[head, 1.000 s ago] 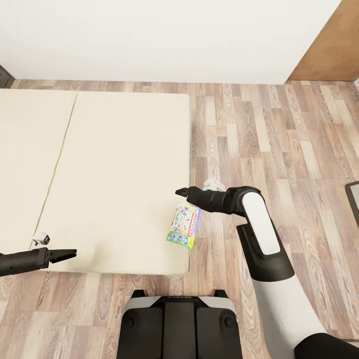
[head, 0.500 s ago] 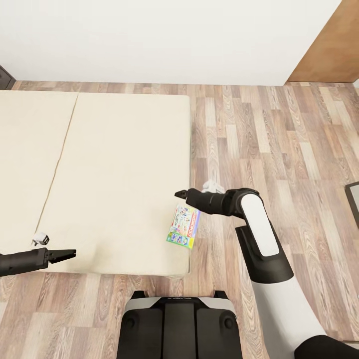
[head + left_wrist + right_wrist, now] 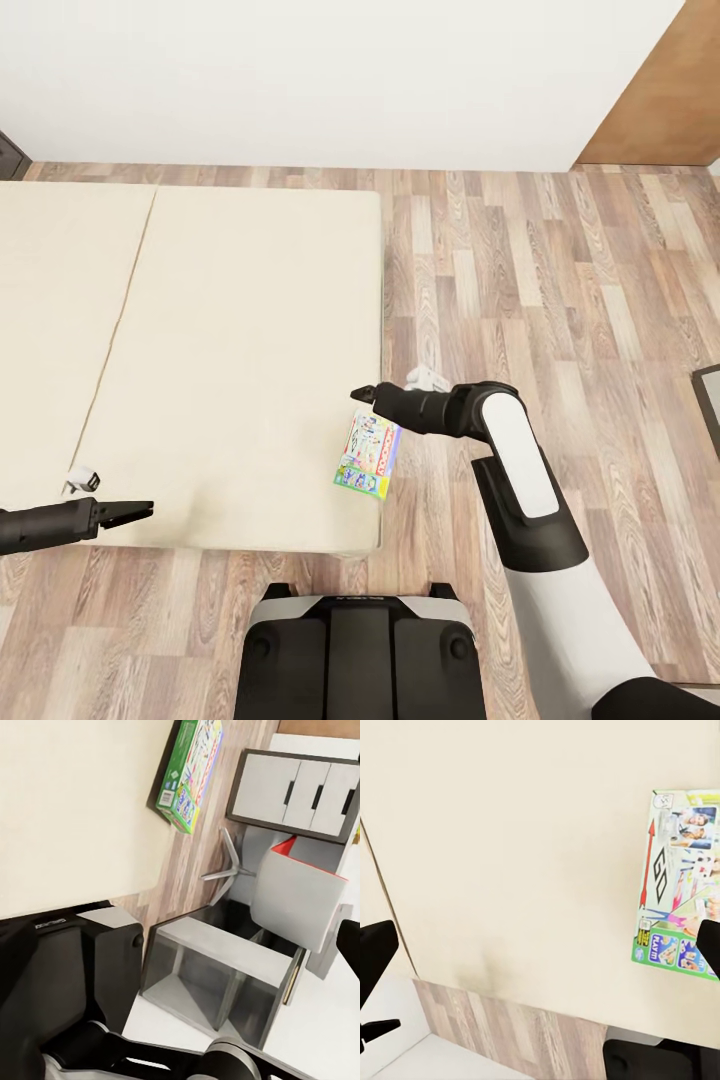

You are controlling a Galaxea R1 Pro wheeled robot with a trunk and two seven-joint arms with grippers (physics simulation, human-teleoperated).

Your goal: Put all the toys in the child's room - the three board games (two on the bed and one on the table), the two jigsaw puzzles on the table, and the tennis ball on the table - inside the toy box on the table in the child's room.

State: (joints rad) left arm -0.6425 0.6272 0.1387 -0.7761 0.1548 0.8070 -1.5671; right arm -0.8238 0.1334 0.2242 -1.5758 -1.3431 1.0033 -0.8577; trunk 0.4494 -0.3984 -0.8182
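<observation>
A colourful flat game box lies on the bed. It rests at the mattress's near right corner, slightly overhanging the edge.

"GO" on board game

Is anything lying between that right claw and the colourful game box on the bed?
Nothing visible does. The right gripper hangs just past the board game, which lies at the bed's corner, with only bare mattress around it.
</observation>
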